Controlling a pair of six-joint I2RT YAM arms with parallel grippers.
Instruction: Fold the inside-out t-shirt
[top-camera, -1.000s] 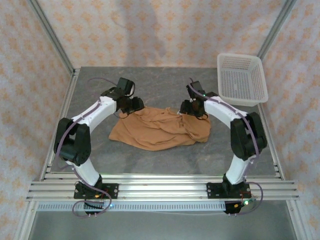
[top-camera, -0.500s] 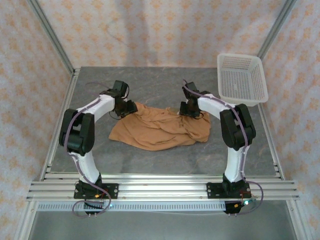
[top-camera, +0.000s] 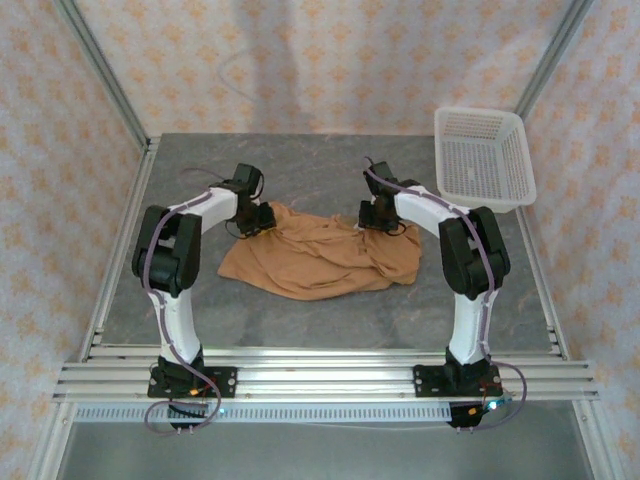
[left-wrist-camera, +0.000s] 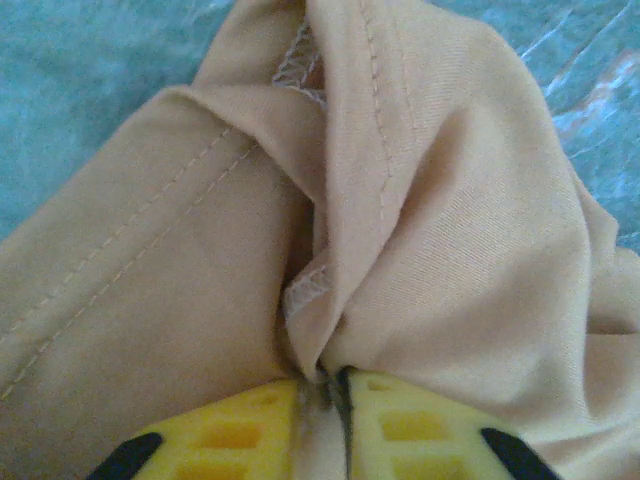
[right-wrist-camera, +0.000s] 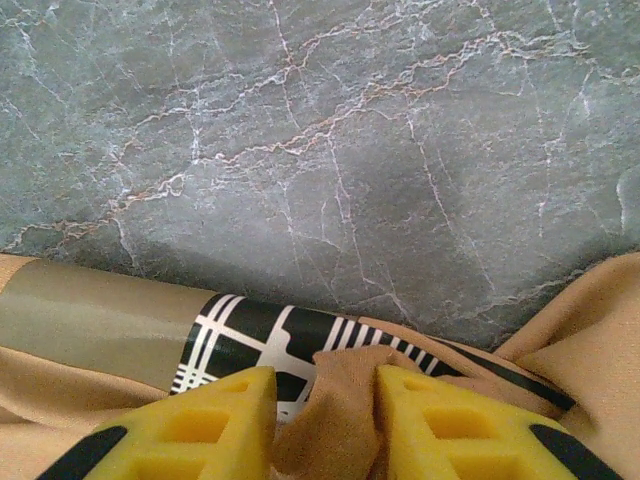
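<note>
**A:** Where's the shirt (top-camera: 315, 262)?

**B:** Crumpled in the middle of the desk (top-camera: 330, 165). The left gripper (top-camera: 254, 222) is at its far-left edge and the right gripper (top-camera: 383, 218) at its far-right edge.

**A:** Do both have hold of it?

**B:** Yes. In the left wrist view the jaws are nearly together, pinching a gathered fold. In the right wrist view they stand a little apart, with a small bunch of cloth squeezed between them.

**A:** What worries you?

**B:** The left bite first. Several layers and a seam (left-wrist-camera: 375, 150) run into that pinch. A lift would likely raise a wad rather than one clean edge, and the shirt wouldn't spread flat.

**A:** And the right?

**B:** The bunch sits right at the fingertips, beside the black-and-white print (right-wrist-camera: 250, 335). It's a shallow hold. If the arms pull apart hard, I'd expect the cloth to slide out on that side.

**A:** Then one side drops.

**B:** And the shirt swings toward the other gripper, more twisted than now. An uneven pull would also skew it on the desk.

**A:** Is the basket (top-camera: 482, 150) in the way?

**B:** No, it's well apart, at the far right corner.
</note>
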